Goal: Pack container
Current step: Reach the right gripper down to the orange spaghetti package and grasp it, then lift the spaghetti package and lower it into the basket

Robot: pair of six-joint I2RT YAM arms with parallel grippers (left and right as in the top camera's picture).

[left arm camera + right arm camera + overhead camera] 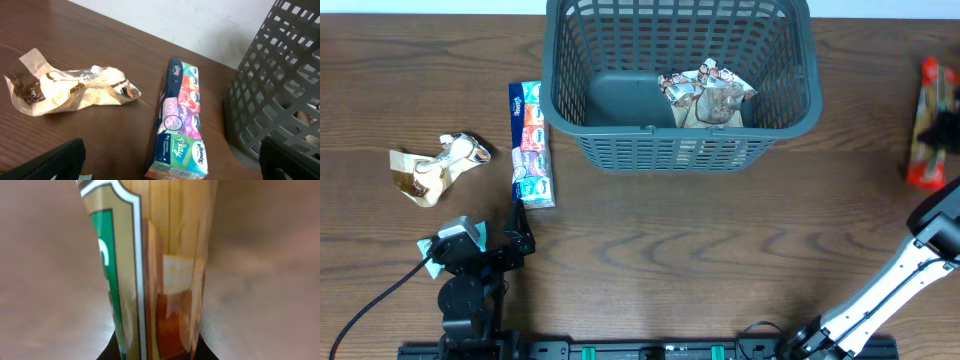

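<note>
The dark grey slotted basket (790, 100) stands at the back centre and holds one crumpled brown-and-white snack packet (708, 92). Its lattice wall also shows in the left wrist view (272, 85). My left gripper (517, 238) (175, 162) is open and empty, just in front of a colourful tissue pack (531, 145) (180, 117) lying left of the basket. A crumpled beige packet (433, 167) (70, 92) lies further left. My right gripper (942, 150) (157, 352) is shut on a red-orange snack packet (928, 120) (165, 265) at the far right edge.
The brown wooden table (670, 260) carries everything. The right arm (880, 290) slants up from the front edge towards the right side. The left arm's base and cable (460, 300) sit at the front left.
</note>
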